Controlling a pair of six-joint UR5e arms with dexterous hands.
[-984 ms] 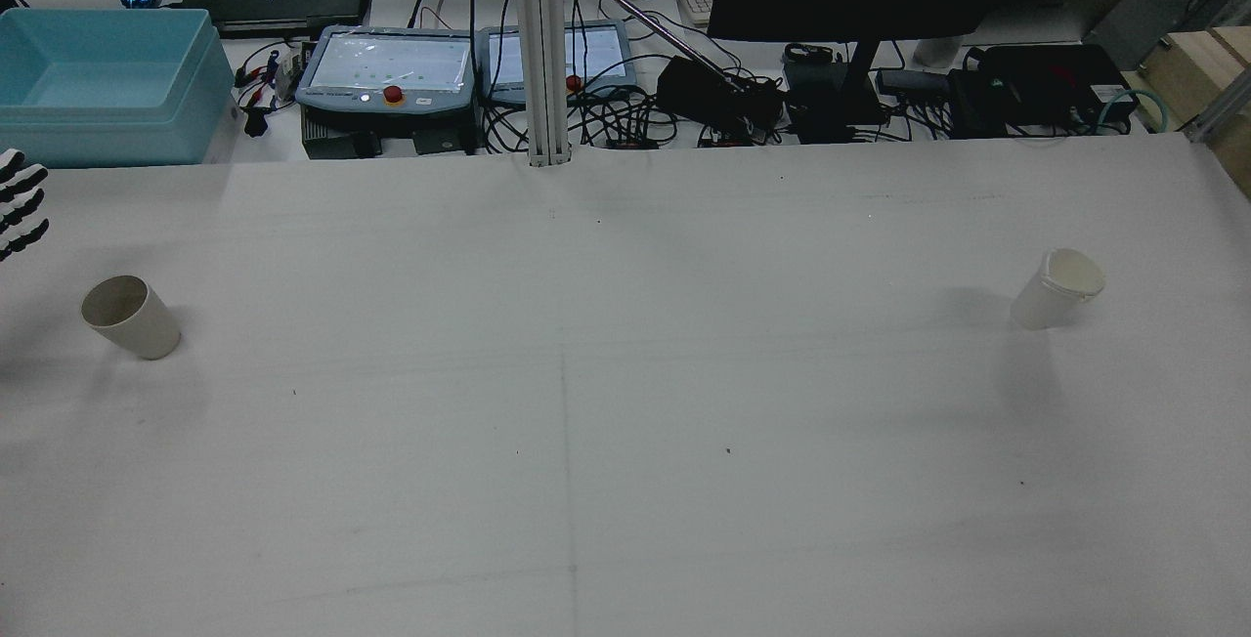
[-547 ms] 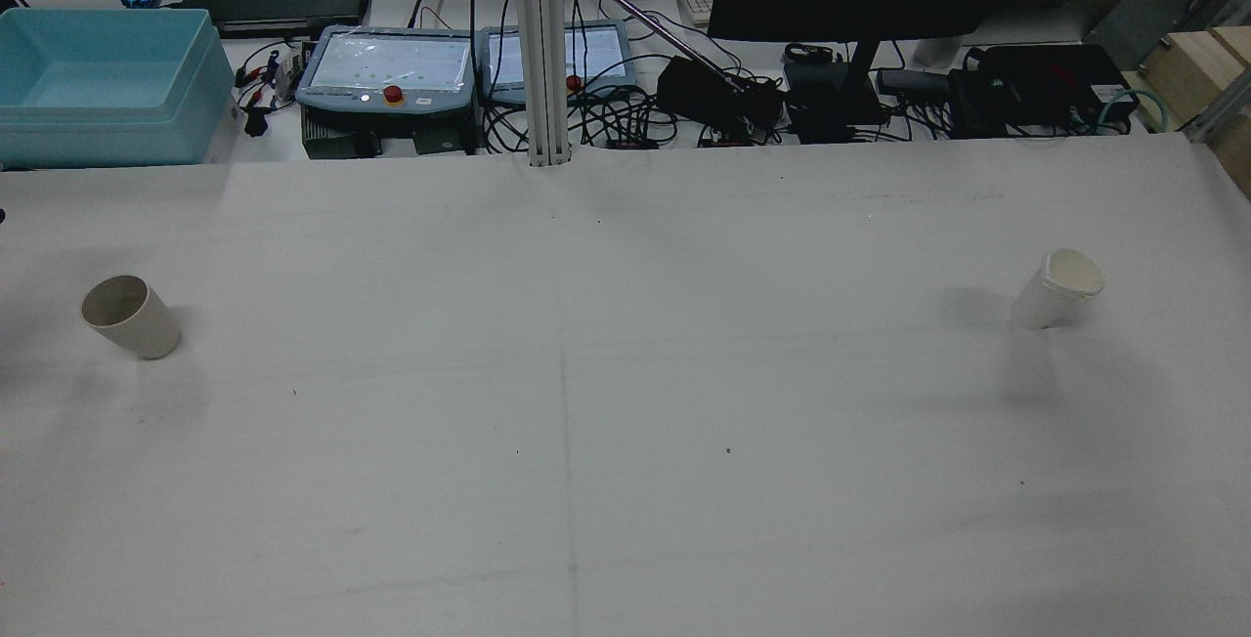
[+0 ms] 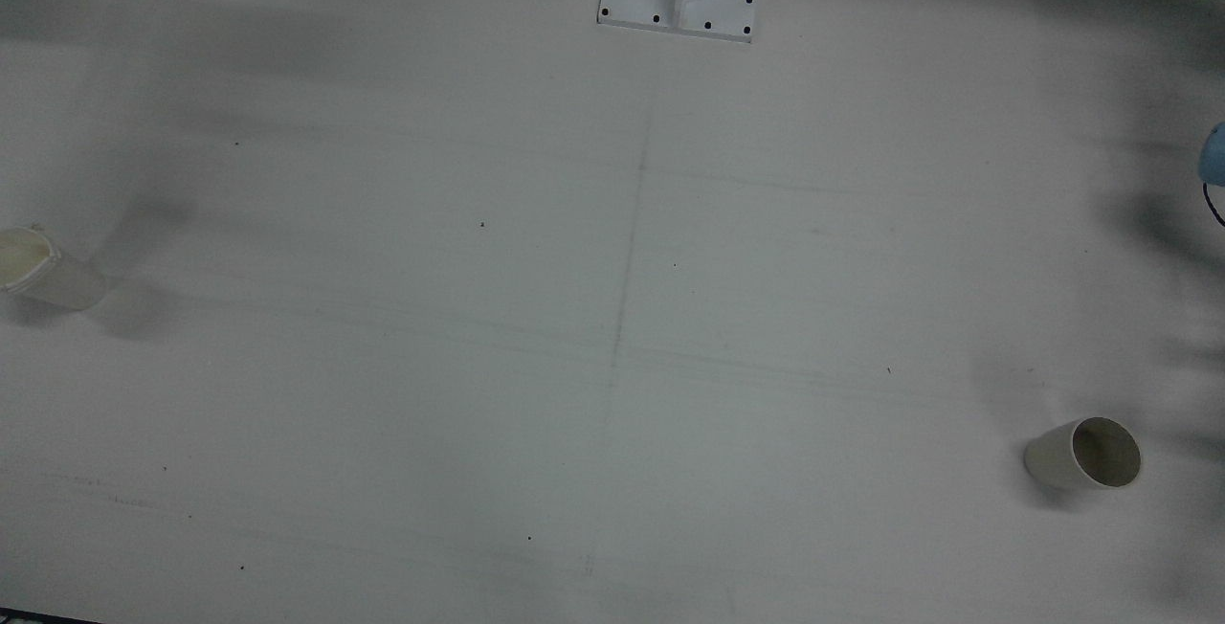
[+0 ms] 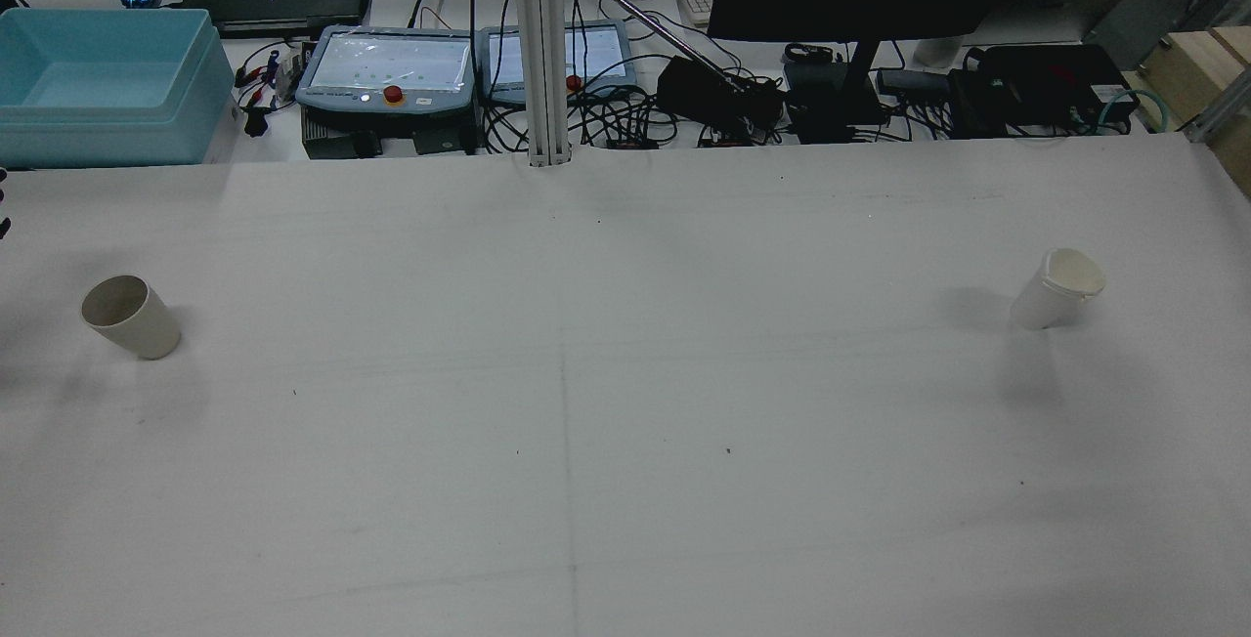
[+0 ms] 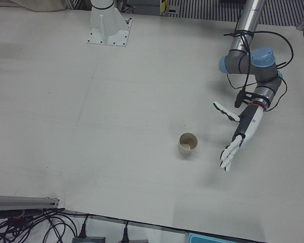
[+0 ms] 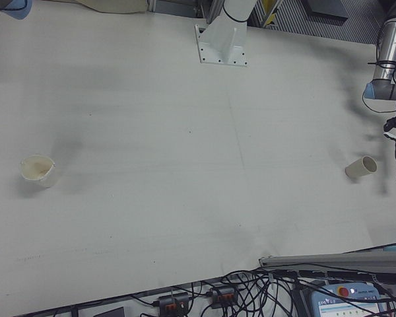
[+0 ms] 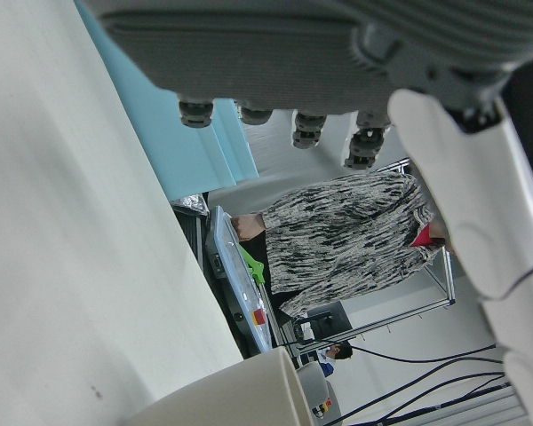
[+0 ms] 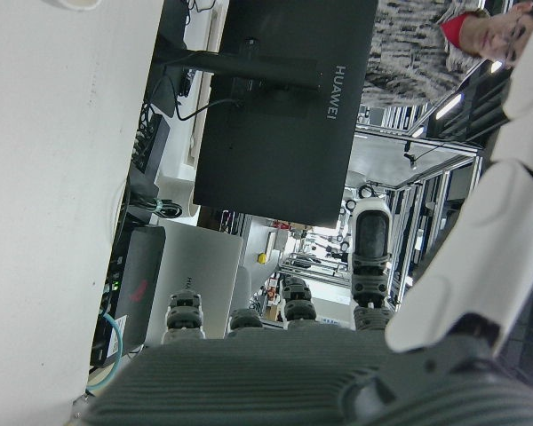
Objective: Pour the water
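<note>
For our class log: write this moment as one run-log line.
left hand: open, beside beige cup | white cup: untouched | pour: not started

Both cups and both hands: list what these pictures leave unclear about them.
- Beige cup: its contents, too small and dim in every view.
- White cup: any water in it, pale interior, too small.
- Right hand: its pose, only a cropped close-up.
- Left hand: open, but cut off by the rear view's edge.

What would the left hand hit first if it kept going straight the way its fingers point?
Probably nothing but bare table. The left hand is open, fingers aimed toward the operators' edge and slightly down, passing beside the cup rather than at it. Depth is unclear, so that's a rough judgement.
</note>
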